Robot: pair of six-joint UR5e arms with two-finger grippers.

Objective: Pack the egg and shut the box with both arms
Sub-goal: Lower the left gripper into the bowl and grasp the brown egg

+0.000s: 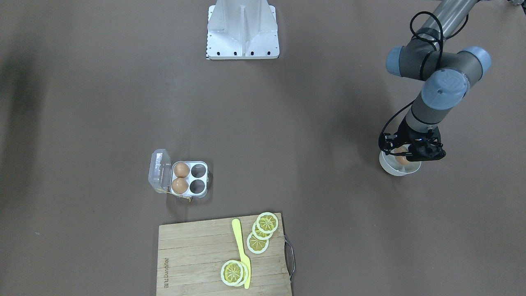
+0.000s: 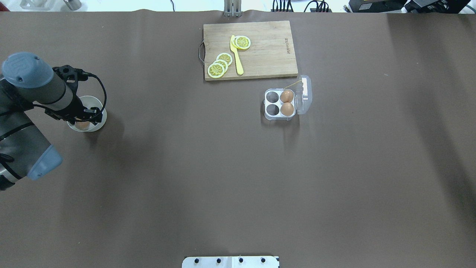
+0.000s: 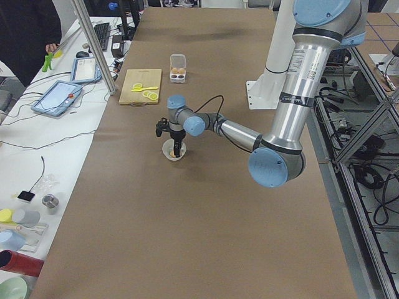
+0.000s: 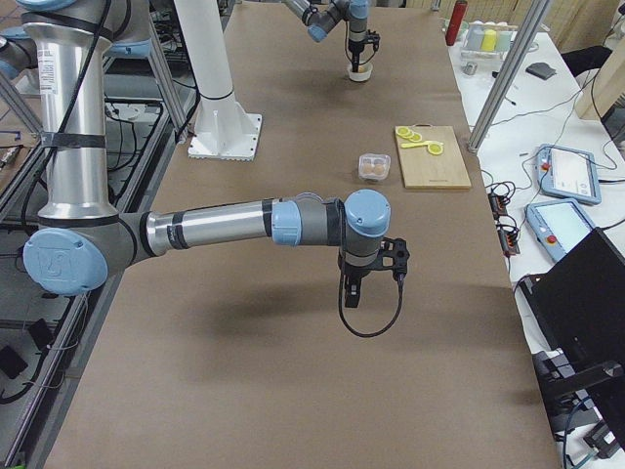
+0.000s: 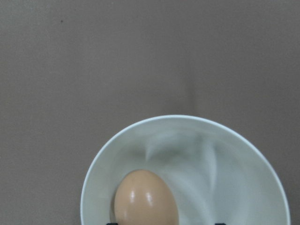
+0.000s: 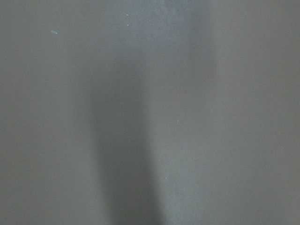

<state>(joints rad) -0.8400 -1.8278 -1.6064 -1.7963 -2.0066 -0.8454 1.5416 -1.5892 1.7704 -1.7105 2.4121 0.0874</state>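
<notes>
The egg (image 5: 146, 199) lies in a round white bowl (image 5: 187, 118) at the table's left end. My left gripper (image 2: 83, 120) hangs just over the bowl (image 1: 388, 166), open, with its two fingertips (image 5: 110, 223) wide apart on either side of the egg (image 1: 402, 158). The box (image 2: 279, 103) sits mid-table with its clear lid (image 2: 305, 95) open. It holds two brown eggs (image 1: 181, 169), and two cells are free. My right gripper (image 4: 352, 293) shows only in the exterior right view, hanging above bare table. I cannot tell whether it is open or shut.
A wooden cutting board (image 2: 267, 56) with lemon slices (image 2: 217, 67) and a yellow knife (image 2: 236, 56) lies just beyond the box. The white metal base (image 1: 242, 33) stands at the robot's side of the table.
</notes>
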